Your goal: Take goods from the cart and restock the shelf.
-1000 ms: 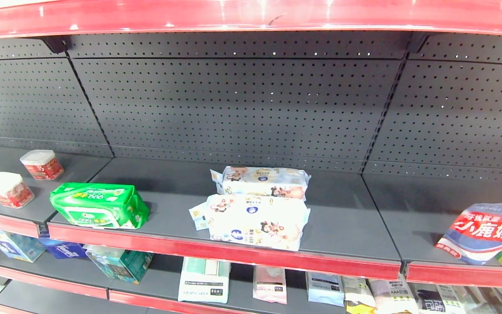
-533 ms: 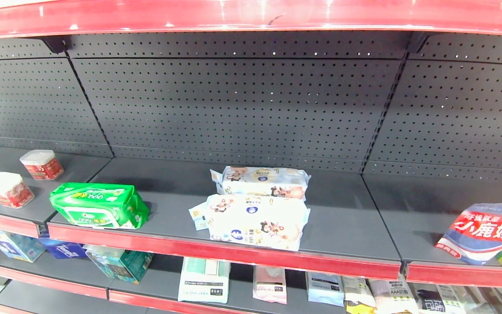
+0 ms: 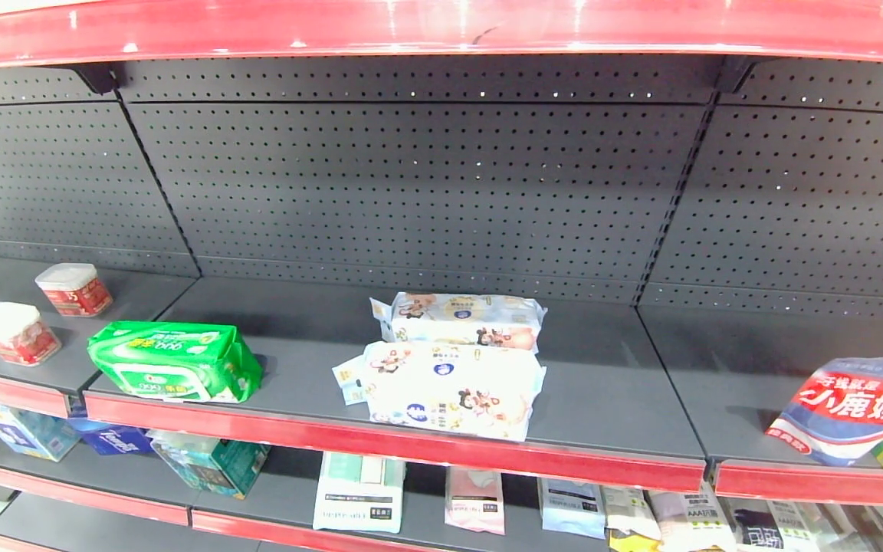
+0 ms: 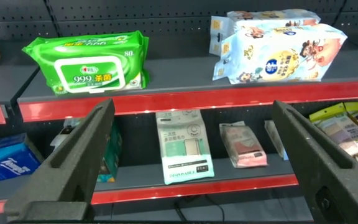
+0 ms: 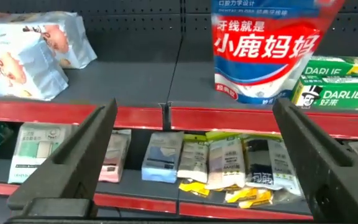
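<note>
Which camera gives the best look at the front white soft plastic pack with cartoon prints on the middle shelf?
The head view: the front white cartoon-print pack lies whole, seen from above, at the shelf's red edge. The left wrist view shows it low, from the front; the right wrist view cuts it off.
</note>
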You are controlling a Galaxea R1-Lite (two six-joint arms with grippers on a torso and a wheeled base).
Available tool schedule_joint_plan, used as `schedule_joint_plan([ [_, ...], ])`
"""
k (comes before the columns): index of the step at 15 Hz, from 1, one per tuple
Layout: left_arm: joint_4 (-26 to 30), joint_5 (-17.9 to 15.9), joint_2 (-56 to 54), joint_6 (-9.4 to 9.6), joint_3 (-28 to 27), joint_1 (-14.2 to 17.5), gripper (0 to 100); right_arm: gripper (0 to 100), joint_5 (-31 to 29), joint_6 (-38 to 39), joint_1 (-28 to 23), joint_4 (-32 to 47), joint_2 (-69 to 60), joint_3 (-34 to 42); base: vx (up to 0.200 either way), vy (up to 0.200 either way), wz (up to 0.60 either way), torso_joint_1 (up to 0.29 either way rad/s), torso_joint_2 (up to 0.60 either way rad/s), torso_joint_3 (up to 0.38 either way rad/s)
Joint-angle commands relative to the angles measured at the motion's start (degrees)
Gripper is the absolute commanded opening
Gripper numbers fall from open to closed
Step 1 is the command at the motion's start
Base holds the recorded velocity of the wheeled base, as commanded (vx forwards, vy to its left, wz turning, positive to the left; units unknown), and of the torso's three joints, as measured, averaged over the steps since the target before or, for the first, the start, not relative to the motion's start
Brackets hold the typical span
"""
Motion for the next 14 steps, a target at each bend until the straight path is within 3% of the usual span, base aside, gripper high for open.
schedule_joint_plan([
  [1, 0.0, 0.0, -0.1, 0.02, 0.0, 0.0, 100, 100, 0.0, -0.3, 0.0, 0.0, -0.1, 0.0, 0.000, 0.000, 0.00, 0.000, 0.00, 0.000],
  [10, 0.0, -0.3, 0.3, -0.07, 0.0, 0.0, 100, 100, 0.0, -0.5, 0.0, 0.0, -0.1, 0.0, 0.000, 0.000, 0.00, 0.000, 0.00, 0.000],
  [14, 0.1, -0.4, 0.6, -0.07, 0.0, 0.0, 100, 100, 0.0, -0.5, 0.0, 0.0, -0.2, 0.0, 0.000, 0.000, -0.60, 0.000, 0.00, 0.002],
])
